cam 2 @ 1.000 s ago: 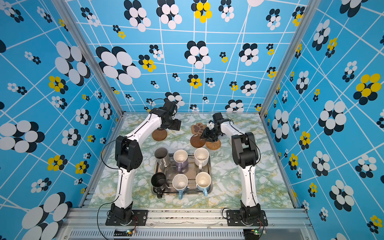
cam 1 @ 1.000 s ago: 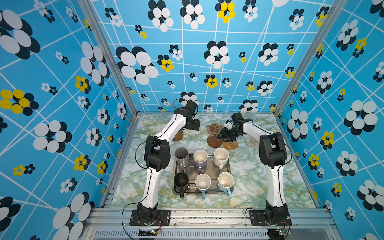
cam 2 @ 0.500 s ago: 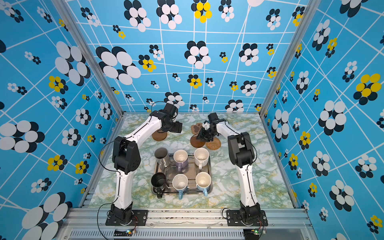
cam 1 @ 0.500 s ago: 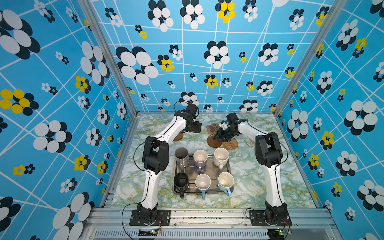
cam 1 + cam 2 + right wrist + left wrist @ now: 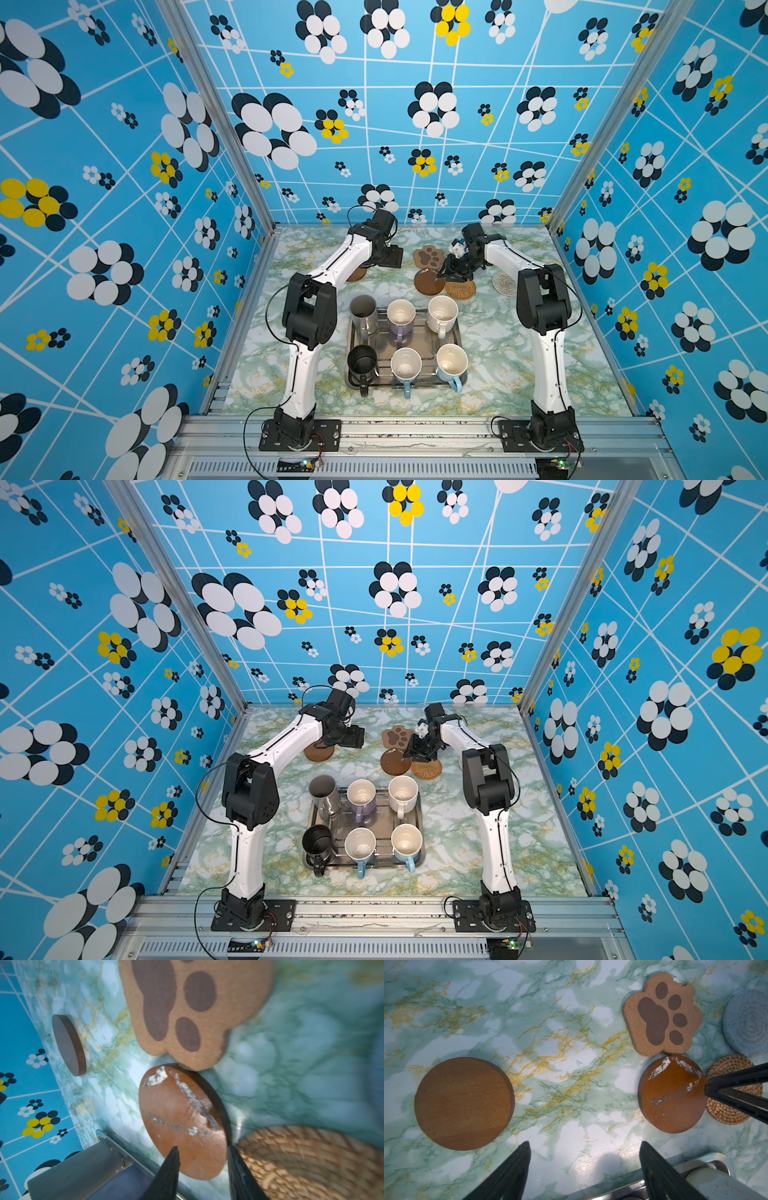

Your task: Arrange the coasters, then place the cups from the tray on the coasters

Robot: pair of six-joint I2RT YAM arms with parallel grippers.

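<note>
Evidently mid-arranging: the right pincer (image 5: 202,1147), narrowly parted, straddles the rim of the scuffed round brown wooden coaster (image 5: 176,1109), which apparently touches the paw-print cork coaster (image 5: 195,1007). Next, it must slide clear.

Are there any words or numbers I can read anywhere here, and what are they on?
None: no words, numbers or brand marks can be read in any view.
The paw-print coaster bears only a dark paw picture.
The scratched brown coaster shows pale scuffs, not writing.
The lavender mug and its neighbours on the tray look plain from above.
</note>
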